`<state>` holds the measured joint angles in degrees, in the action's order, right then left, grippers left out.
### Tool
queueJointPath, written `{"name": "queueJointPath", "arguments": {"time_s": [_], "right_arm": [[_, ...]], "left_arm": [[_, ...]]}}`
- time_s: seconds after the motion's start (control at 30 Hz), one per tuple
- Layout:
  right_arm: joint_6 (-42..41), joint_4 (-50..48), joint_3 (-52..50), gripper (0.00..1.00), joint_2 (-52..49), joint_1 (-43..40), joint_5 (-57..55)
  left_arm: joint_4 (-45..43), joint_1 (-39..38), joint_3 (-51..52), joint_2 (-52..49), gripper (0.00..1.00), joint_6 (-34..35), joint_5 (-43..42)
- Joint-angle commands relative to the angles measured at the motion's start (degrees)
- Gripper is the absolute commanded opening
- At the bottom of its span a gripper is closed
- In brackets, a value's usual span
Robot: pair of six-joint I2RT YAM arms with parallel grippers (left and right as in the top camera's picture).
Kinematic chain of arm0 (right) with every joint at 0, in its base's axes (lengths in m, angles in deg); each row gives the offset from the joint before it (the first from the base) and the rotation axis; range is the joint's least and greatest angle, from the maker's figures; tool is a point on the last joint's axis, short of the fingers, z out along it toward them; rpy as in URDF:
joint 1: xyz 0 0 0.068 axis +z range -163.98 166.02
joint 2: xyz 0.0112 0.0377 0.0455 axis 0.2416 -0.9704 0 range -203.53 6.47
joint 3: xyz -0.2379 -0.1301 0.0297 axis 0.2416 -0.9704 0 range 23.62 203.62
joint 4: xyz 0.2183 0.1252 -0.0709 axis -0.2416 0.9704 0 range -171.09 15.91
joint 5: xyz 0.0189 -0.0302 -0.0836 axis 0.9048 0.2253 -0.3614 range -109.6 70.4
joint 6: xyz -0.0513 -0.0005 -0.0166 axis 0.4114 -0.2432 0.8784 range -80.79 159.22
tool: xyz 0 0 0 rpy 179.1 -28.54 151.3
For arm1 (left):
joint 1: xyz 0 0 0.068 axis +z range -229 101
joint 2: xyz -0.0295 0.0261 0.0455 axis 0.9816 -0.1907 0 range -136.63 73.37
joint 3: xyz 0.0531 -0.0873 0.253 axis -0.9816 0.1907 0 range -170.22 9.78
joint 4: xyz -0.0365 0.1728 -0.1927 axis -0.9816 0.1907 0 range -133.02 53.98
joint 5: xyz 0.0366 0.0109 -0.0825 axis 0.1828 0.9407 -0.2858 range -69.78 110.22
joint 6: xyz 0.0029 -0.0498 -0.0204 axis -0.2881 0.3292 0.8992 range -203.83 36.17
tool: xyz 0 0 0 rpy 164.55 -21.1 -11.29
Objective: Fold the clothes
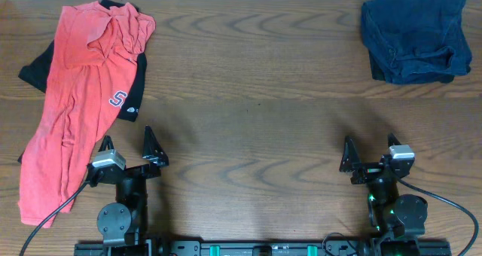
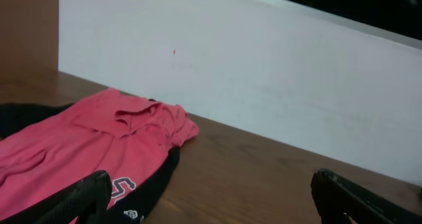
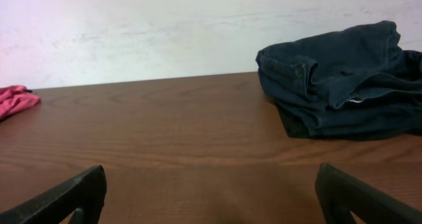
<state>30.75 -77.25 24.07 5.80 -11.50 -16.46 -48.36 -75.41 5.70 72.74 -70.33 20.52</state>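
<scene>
left claw (image 1: 128, 139) and right claw (image 1: 370, 144) hover well above the table, pointing forward, both spread wide and gripping nothing.

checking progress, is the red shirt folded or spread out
Spread, unfolded: the red shirt lies long and rumpled over a black garment.

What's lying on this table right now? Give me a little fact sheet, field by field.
table: brown wood
red T-shirt: left side, unfolded, white S showing
black garment: under the T-shirt, edges peeking out
navy clothes: bunched heap, far right corner
left gripper: open, empty, near the T-shirt
right gripper: open, empty, over bare wood
</scene>
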Motion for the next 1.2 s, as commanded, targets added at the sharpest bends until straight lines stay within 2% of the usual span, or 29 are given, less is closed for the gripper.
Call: {"name": "queueJointPath", "arguments": {"time_s": [0.0,0.1,0.33,0.57,1.17], "right_arm": [[0.83,0.24,-0.13,0.99,0.39,-0.59,0.07],[0.83,0.24,-0.13,0.99,0.39,-0.59,0.07],[0.83,0.22,-0.13,0.99,0.39,-0.59,0.07],[0.83,0.24,-0.13,0.99,0.39,-0.59,0.07],[0.83,0.24,-0.13,0.99,0.39,-0.59,0.07]], "left_arm": [[-1.99,0.26,1.66,0.55,0.98,0.31,0.83],[-3.10,0.24,3.96,0.55,0.98,0.87,0.81],[0.50,0.24,3.85,0.55,0.98,1.33,0.87],[9.99,0.24,3.85,0.55,0.98,1.31,0.70],[9.57,-0.39,3.85,0.39,0.98,1.18,0.39]]}}
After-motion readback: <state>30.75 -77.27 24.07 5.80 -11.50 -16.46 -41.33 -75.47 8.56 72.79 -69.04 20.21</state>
